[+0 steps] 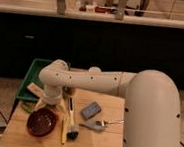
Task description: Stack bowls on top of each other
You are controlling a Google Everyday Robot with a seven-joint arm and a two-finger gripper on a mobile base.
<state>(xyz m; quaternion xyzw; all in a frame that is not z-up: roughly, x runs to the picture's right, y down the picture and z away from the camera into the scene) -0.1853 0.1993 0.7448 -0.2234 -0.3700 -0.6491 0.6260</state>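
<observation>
A dark brownish-red bowl point(42, 122) sits on the wooden table point(94, 144) near its front left. I see only this one bowl; the brighter orange-red bowl is hidden or out of view. My white arm reaches in from the right and bends down over the table's back left. The gripper point(48, 105) hangs below the arm's wrist, just above the far rim of the bowl, mostly hidden by the arm.
A green rectangular tray point(32, 77) lies at the back left, partly off the table. A dark brush with a yellow stick point(70, 123), a grey sponge block point(91, 109) and a grey utensil point(99, 124) lie mid-table. A dark counter with bottles runs behind.
</observation>
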